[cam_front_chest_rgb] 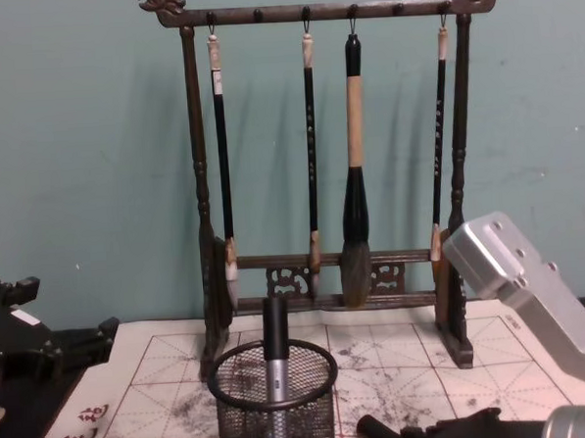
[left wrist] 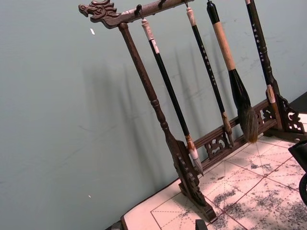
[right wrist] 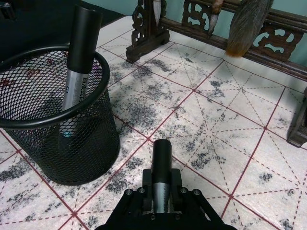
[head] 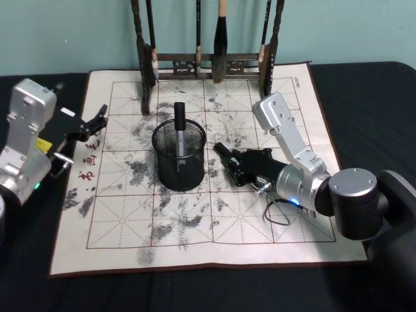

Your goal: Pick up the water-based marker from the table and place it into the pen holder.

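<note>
Two markers are in play on the dark surface (head: 364, 84), most of it covered by a stained, red-gridded mat (head: 214, 227). A wooden brush rack (head: 208, 65) hung with brushes stands at the mat's 12 o'clock edge. The right pincer (head: 229, 159) sits low over the mat at 3 o'clock from the pen holder (head: 180, 170). It is clenched on one marker (right wrist: 162, 163), which points toward the holder but stays apart from it. The left pincer (head: 99, 120) hovers at the mat's 9 o'clock edge, released. The other marker (head: 180, 127) stands inside the mesh holder, its cap above the rim.
</note>
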